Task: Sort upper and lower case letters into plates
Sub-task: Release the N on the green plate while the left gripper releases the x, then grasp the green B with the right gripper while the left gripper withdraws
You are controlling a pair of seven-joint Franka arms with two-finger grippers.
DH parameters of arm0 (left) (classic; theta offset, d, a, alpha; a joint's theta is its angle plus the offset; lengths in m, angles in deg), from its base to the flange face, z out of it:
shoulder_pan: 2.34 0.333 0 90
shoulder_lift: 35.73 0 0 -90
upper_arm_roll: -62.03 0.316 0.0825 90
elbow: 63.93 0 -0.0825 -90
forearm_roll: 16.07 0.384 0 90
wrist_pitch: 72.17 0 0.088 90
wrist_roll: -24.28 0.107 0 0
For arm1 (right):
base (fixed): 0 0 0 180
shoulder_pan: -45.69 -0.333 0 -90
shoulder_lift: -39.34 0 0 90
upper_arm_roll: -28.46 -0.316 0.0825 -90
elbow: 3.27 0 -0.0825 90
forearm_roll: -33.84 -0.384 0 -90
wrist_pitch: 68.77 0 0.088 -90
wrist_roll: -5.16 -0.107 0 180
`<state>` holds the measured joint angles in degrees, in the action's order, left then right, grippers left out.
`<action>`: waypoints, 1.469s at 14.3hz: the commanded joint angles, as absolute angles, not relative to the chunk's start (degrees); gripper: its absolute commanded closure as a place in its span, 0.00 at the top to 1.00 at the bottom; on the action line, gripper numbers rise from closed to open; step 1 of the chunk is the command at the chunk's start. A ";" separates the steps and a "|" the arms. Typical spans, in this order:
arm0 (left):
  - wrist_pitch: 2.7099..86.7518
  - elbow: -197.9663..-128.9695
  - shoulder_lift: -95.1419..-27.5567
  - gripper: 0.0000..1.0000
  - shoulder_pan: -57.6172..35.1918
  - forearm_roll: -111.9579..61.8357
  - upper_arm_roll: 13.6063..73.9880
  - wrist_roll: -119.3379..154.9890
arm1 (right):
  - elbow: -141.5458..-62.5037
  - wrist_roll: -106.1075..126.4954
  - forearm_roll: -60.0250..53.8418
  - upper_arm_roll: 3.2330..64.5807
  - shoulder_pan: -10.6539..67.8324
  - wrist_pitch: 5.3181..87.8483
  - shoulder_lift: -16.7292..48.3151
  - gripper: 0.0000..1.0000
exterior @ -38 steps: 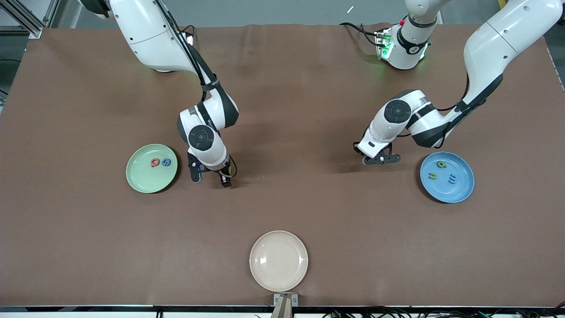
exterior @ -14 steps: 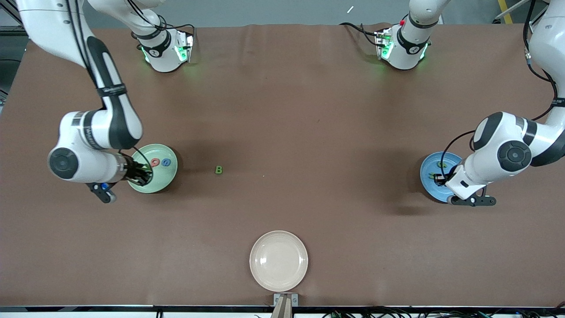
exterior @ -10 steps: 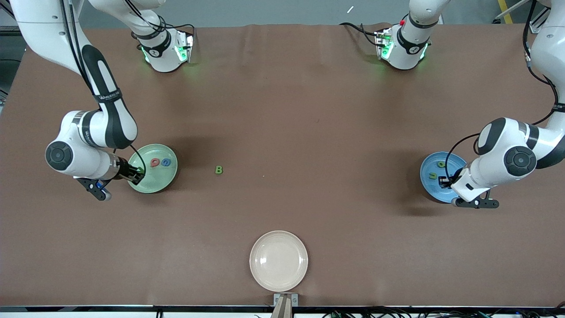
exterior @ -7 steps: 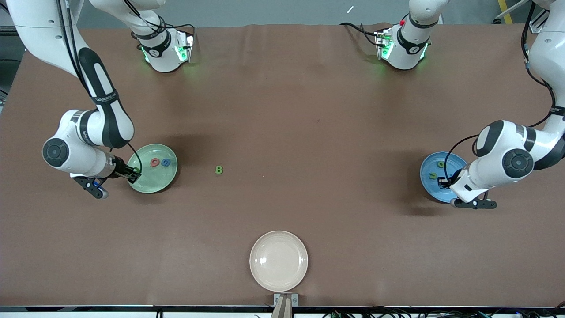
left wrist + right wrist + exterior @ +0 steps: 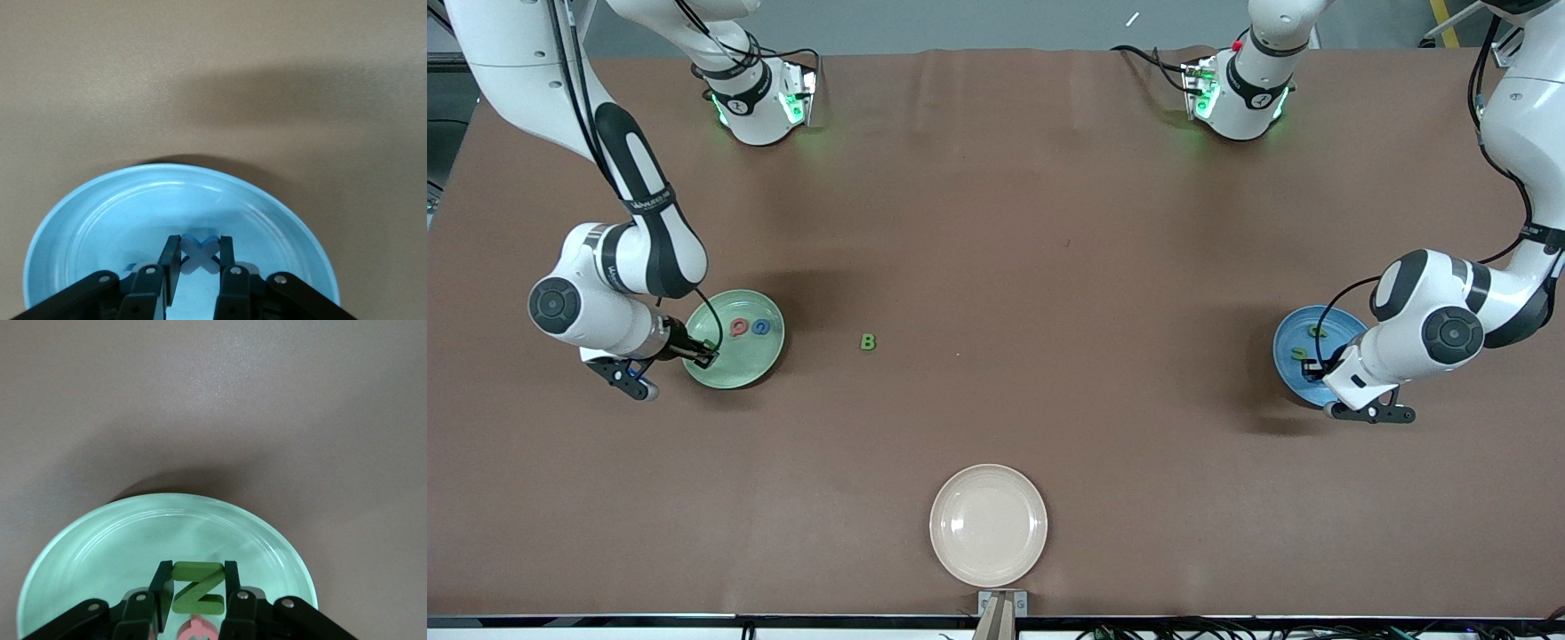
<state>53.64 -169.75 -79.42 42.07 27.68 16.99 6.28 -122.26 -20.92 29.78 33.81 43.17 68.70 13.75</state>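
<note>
Right arm bends down from its base toward its own end of the table — right gripper (image 5: 197,597) low, fingers (image 5: 162,587) clamped on a green letter N (image 5: 195,588). Left arm mirrors it — left gripper (image 5: 199,261) pinching a blue letter x (image 5: 200,255).

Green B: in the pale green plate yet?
No, the green B lies on the bare table, beside the pale green plate.

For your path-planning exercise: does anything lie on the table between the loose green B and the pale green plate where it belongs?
Nothing visible does. The green B lies on bare tabletop, apart from the pale green plate, with only brown surface between them.
</note>
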 commanded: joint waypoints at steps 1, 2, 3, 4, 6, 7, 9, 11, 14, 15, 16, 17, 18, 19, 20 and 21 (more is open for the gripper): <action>53.87 -168.78 -80.55 0.11 41.78 29.37 17.74 7.14 | -122.89 -19.97 30.06 33.20 43.49 70.97 12.72 0.03; 53.95 -168.78 -80.55 0.11 41.78 29.37 17.74 7.05 | -122.89 -19.97 30.06 33.20 43.14 70.97 12.37 0.04; 54.04 -168.78 -80.55 0.11 41.78 29.37 17.74 7.05 | -122.71 -19.97 30.06 33.20 42.96 70.89 12.28 0.09; 54.04 -168.78 -80.55 0.12 41.70 29.37 17.74 7.05 | -122.54 -20.06 30.06 33.20 42.96 70.28 12.27 0.20; 54.13 -168.78 -80.47 0.21 41.78 29.37 17.74 7.14 | -121.84 -18.84 30.06 33.20 42.88 68.35 12.54 0.59; 54.13 -168.70 -80.38 0.42 41.78 29.28 17.74 7.22 | -119.74 -19.18 30.06 33.20 42.53 63.90 12.89 0.80; 54.13 -168.70 -79.59 0.87 41.87 29.19 17.39 7.31 | -114.83 -19.97 29.63 33.12 41.74 53.89 14.46 1.00; 53.96 -168.70 -78.62 0.99 42.31 28.93 15.90 7.14 | -109.30 -21.46 29.45 33.12 39.99 44.57 15.35 1.00; 53.52 -168.44 -77.39 0.99 42.75 28.32 14.57 6.88 | -104.08 -31.29 30.23 33.20 30.88 38.10 15.44 1.00; 53.52 -168.00 -77.48 0.99 42.75 28.23 14.40 6.79 | -103.82 -32.18 30.15 33.29 27.70 38.45 15.35 1.00; 53.52 -167.99 -77.48 0.99 42.75 28.23 14.22 6.70 | -103.81 -32.19 29.37 33.12 26.19 39.41 15.09 1.00; 53.52 -167.99 -77.48 0.99 42.75 28.23 14.22 6.70 | -103.99 -31.58 29.27 32.85 25.13 41.07 14.83 1.00; 53.52 -167.99 -77.48 0.99 42.75 28.23 14.22 6.70 | -104.25 -31.32 28.66 32.24 23.56 43.18 14.74 1.00; 53.43 -167.91 -77.48 0.99 43.01 28.23 14.22 7.05 | -104.34 -31.14 28.66 31.80 22.23 44.94 14.30 1.00; 53.43 -167.38 -77.56 0.99 43.54 28.14 14.14 7.22 | -105.04 -30.88 28.66 31.88 20.39 47.74 13.25 1.00; 53.17 -166.77 -77.65 0.99 43.19 27.36 14.22 7.66 | -105.57 -30.00 29.18 31.80 19.42 50.21 12.37 1.00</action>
